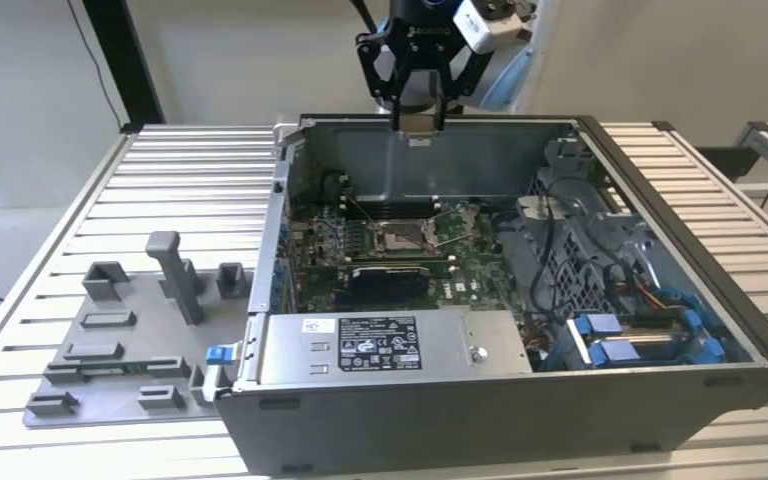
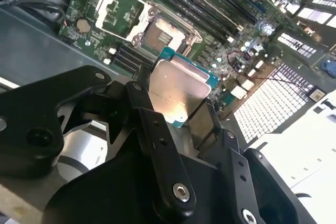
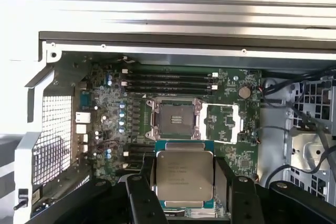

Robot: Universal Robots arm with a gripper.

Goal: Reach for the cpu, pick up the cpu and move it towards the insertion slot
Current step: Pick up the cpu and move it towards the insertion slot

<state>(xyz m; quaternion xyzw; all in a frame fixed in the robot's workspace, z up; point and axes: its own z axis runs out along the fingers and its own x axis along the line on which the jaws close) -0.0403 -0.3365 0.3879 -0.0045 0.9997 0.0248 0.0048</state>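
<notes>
Brushed-metal cpu (image 3: 184,177) — matt black tool (image 3: 185,182)

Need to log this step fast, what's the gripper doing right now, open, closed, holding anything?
Gripper: shut on the cpu, held above the open computer case, over the motherboard, not yet at the insertion slot.

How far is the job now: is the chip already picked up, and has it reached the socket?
Pickup looks done: the gripper holds the square silvery cpu between its fingers. It hangs above the open computer case. The silver-framed insertion slot still sits empty, so the approach remains.
</notes>
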